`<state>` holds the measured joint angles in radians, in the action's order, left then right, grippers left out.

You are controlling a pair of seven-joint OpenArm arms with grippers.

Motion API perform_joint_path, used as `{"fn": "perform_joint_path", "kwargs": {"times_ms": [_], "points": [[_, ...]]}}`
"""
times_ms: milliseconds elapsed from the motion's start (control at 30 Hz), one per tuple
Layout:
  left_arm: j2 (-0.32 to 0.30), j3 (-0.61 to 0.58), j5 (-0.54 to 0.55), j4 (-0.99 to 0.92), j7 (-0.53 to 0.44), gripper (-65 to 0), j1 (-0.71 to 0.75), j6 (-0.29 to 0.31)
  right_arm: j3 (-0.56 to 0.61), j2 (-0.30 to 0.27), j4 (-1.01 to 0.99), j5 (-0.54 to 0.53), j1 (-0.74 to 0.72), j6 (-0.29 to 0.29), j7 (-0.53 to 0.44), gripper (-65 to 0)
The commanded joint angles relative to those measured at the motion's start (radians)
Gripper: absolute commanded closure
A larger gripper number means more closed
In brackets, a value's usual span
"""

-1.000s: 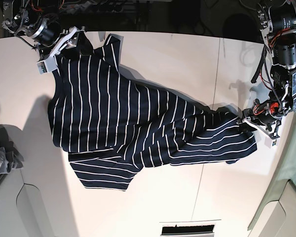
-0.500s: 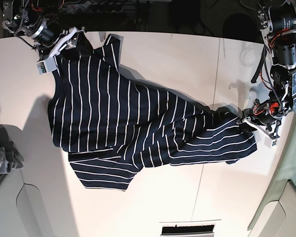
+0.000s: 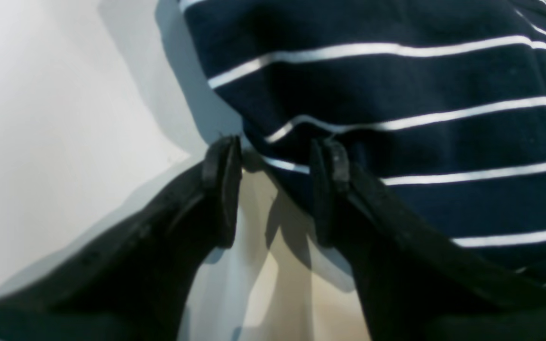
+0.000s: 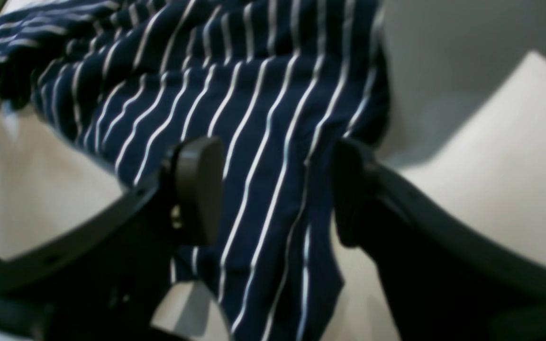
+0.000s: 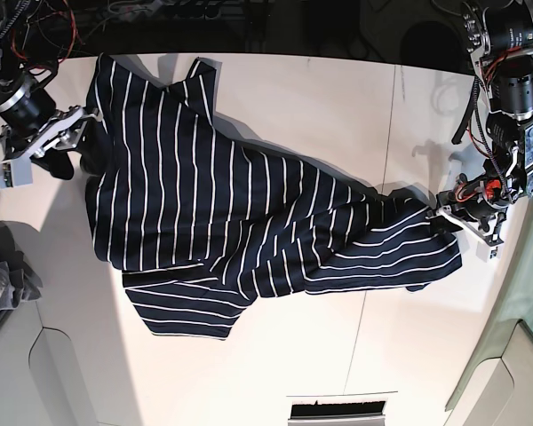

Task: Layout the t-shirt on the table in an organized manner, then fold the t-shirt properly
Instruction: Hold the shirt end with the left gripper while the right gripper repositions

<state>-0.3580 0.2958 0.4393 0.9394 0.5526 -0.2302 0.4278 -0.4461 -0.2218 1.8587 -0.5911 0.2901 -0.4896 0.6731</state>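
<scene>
so, t-shirt (image 5: 249,226): it lies on the white surface (image 5: 302,98), spread out but not tidy; the wide part is toward the right arm's side, and the cloth narrows and bunches toward the left arm's side, with one sleeve sticking out at the lower edge.
left gripper (image 3: 275,182): its jaws stand apart at a corner of the striped cloth; one finger (image 3: 330,189) is against or under the fabric edge and the other finger (image 3: 221,184) stands on the bare surface. whether any cloth is really pinched i cannot tell. i judge it is placed there because this bunched end must be pulled outward to make the shirt flat.
right gripper (image 4: 273,189): its jaws are spread wide, with a band of the striped cloth running in the gap between them; the pads do not look pressed on it. in the base view it sits at the shirt's edge near the collar side (image 5: 49,142).
why so: i think both arms stand at opposite ends so that the shirt can be stretched between them.
grey cloth (image 5: 4,280): it lies apart at the surface border, not part of the work.
stage: laying out is not yet finished; folding is not begun.
</scene>
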Motion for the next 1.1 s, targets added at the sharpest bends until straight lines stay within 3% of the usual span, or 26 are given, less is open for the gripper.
{"fn": "perform_joint_path", "kwargs": {"times_ms": [0,533,633,700,800,967,1067], "points": [[-0.016,0.003,0.006,0.011,-0.003,-26.8,-0.016,0.004,-0.011,-0.011,0.015,-0.023,-0.007,-0.003,-0.021,-35.2],[-0.016,0.003,0.005,0.011,-0.003,-26.8,-0.016,0.004,-0.009,-0.011,0.013,-0.023,-0.007,-0.009,-0.018,-34.4],[-0.016,0.003,0.005,0.011,-0.003,-26.8,-0.016,0.004,-0.002,-0.010,0.002,-0.023,-0.006,-0.012,-0.005,-23.0],[-0.016,0.003,0.005,0.011,-0.002,-26.8,-0.016,0.004,0.004,-0.010,-0.009,-0.023,-0.006,-0.012,0.012,-19.5],[-0.016,0.003,0.005,0.011,-0.002,-26.8,-0.016,0.003,0.014,-0.011,-0.014,-0.026,0.014,-0.012,0.024,-19.7],[-0.016,0.003,0.014,0.011,-0.002,-26.9,-0.016,0.003,0.051,-0.011,-0.014,-0.072,0.091,-0.039,0.024,-31.8],[-0.016,0.003,0.017,0.011,0.002,-26.9,-0.016,0.003,0.104,-0.010,-0.015,-0.071,0.126,-0.038,0.023,-32.7]]}}
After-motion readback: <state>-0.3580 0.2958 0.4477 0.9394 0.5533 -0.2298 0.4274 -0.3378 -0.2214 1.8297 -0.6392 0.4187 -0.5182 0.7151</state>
